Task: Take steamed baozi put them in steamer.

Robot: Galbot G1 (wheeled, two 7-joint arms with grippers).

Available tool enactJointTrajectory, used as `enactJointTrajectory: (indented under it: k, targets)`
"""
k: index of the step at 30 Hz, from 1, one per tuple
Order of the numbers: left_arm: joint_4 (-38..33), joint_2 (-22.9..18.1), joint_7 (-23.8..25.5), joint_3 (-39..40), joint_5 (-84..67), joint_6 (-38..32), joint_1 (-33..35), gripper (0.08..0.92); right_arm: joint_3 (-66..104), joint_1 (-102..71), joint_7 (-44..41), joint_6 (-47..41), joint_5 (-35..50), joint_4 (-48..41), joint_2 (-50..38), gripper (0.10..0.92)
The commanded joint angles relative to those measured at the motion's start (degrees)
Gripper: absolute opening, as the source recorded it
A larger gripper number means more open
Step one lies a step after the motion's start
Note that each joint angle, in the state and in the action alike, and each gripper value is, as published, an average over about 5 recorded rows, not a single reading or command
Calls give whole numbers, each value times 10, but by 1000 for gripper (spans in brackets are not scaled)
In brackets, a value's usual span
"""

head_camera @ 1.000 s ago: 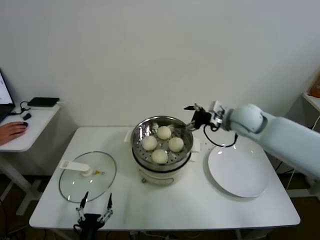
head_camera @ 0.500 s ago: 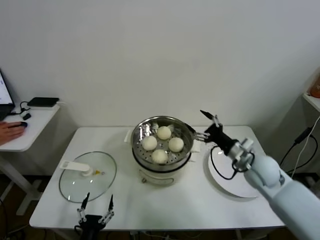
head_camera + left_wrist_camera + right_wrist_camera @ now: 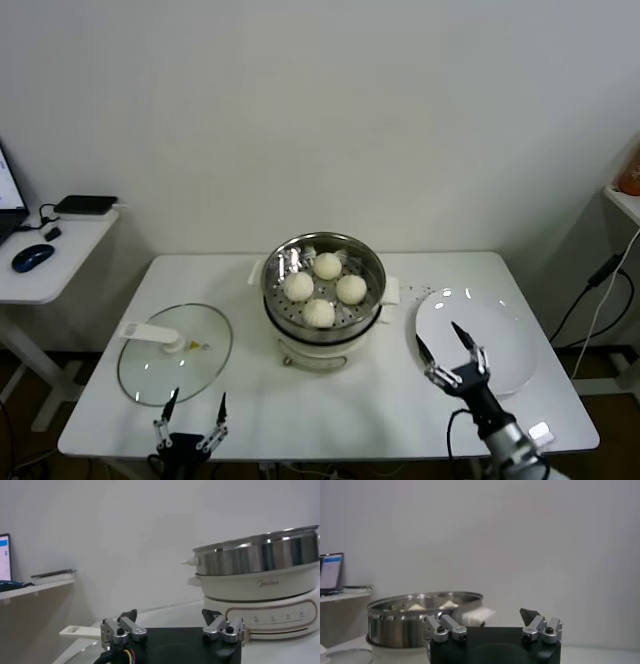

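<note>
From my left gripper (image 3: 172, 626), jaws apart and holding nothing, I see the steamer (image 3: 260, 587) standing on the white surface (image 3: 165, 615). A white handle (image 3: 80, 632) pokes out beside the jaws.

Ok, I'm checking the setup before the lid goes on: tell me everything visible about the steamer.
The steamer is a round, shiny steel pot on a cream-white electric base with side handles, upright mid-table. It is uncovered; four steamed baozi sit on its perforated tray. The glass lid lies flat to its left, the white plate to its right. Neither end effector touches it.
</note>
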Motion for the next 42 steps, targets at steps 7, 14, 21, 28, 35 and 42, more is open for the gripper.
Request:
enactJointTrajectory:
  k: [7,14,21,28,35,42]
  targets:
    - [-6,-14,0,0,2,2,2,823,62,-94,0,87,-26,7,96,823]
    - [-7,-15,0,0,2,2,3,823,55,-96,3,89,-28,4,100,823]
    - [-10,-15,0,0,2,1,4,823,41,-99,14,91,-35,4,98,823]
    - [-11,-15,0,1,2,0,5,823,27,-98,24,95,-43,2,95,823]
    - [-13,-15,1,2,3,1,4,823,17,-96,27,95,-44,0,93,823]
    - [-14,-16,1,3,4,1,5,823,14,-96,30,95,-43,2,90,823]
